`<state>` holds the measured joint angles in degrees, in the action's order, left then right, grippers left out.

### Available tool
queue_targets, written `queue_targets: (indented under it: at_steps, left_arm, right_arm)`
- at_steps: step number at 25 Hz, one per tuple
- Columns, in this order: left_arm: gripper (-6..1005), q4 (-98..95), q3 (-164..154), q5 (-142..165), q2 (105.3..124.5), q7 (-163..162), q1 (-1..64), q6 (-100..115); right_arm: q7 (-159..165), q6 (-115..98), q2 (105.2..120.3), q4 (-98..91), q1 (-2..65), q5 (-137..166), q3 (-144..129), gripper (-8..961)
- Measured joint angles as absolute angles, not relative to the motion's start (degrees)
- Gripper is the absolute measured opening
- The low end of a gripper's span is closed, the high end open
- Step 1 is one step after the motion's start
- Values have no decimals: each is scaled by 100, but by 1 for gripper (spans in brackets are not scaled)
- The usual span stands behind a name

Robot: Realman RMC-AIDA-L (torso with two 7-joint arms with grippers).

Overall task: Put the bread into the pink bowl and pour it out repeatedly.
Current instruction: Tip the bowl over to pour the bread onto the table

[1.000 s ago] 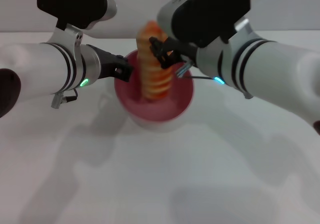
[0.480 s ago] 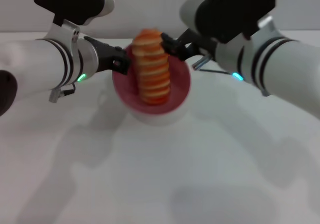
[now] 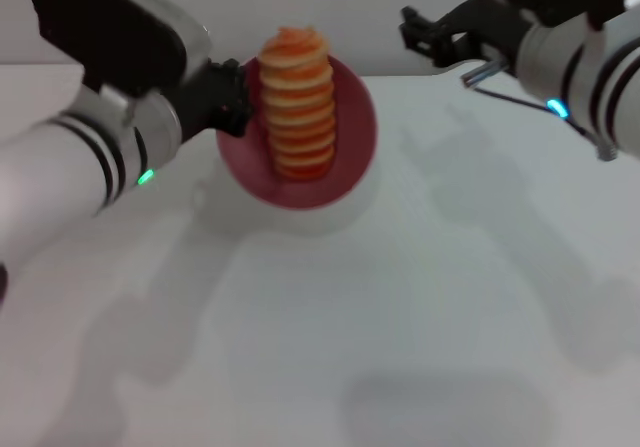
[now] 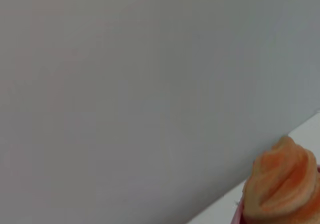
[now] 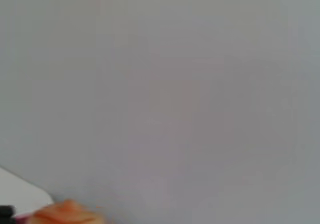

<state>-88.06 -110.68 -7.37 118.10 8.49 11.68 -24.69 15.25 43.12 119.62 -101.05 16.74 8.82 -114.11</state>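
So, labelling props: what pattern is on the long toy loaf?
Orange-brown with pale cream stripes, clearest in the head view.

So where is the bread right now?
In the head view the bread stands on end inside the pink bowl, which the left gripper grips at its rim, left of centre in the air above the table.

Looks like lab or test bench: bare white table (image 3: pixel 420 297), plain grey wall (image 4: pixel 150 83), toy bread (image 3: pixel 297 102) in pink bowl (image 3: pixel 355 132) only.
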Motion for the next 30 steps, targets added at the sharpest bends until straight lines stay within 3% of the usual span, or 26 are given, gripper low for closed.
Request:
queue_targets:
  at_steps: [19,30]
  left_arm:
    - [36,-7346,-11710,-197,11838,1611,596,1127]
    - [36,-6536,-11722,-245,11838,1646,647,2660]
  right_arm:
    - [1508,4562,11962,-10054,1687,888,-11364,741]
    - [1529,4693,11961,-10053,1725,862,-11393,742]
